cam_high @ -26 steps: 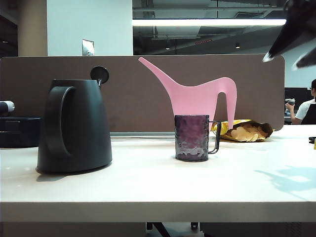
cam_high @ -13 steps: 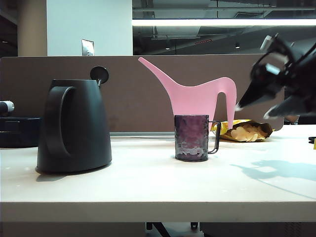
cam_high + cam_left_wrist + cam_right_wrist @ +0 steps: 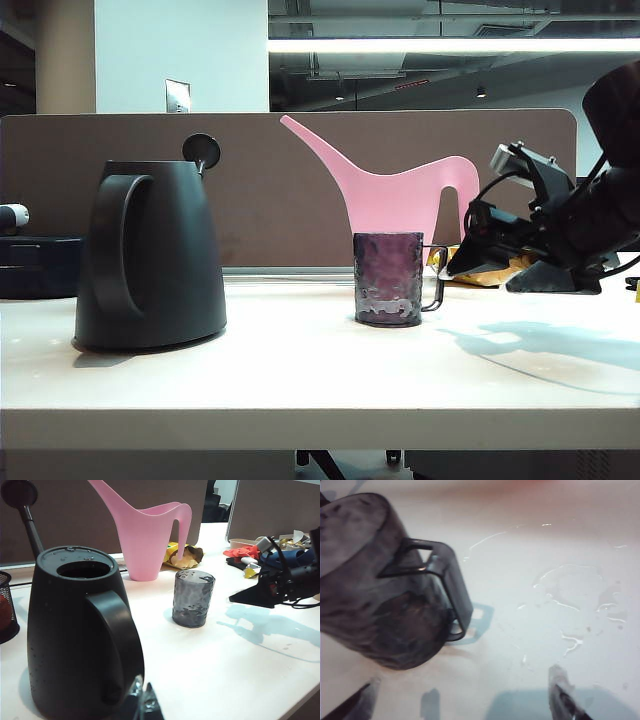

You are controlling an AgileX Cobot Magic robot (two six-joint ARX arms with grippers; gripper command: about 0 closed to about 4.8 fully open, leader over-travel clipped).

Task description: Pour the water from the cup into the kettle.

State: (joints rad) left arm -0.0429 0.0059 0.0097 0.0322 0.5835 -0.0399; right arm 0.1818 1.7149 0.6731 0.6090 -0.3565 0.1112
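Note:
The cup (image 3: 389,278), a small purple-tinted dimpled mug, stands upright mid-table with its thin handle (image 3: 436,277) turned to the right. The black kettle (image 3: 150,255) stands to its left, lid open (image 3: 83,569). My right gripper (image 3: 480,279) hovers low just right of the cup, open, pointing at the handle. In the right wrist view the cup (image 3: 380,585) and its handle (image 3: 445,580) lie ahead of the wide-spread gripper (image 3: 462,695), nothing between the fingers. My left gripper (image 3: 143,692) sits shut close beside the kettle (image 3: 80,640), with the cup (image 3: 193,598) farther off.
A pink long-spouted watering can (image 3: 400,190) stands right behind the cup against a brown partition (image 3: 290,180). A yellow snack bag (image 3: 182,555) lies beside it. Clutter (image 3: 260,555) fills the far right. Water spots (image 3: 570,595) mark the table.
My right gripper has come down from the upper right to table height and moved left, close to the cup's handle. Cup and kettle have not moved.

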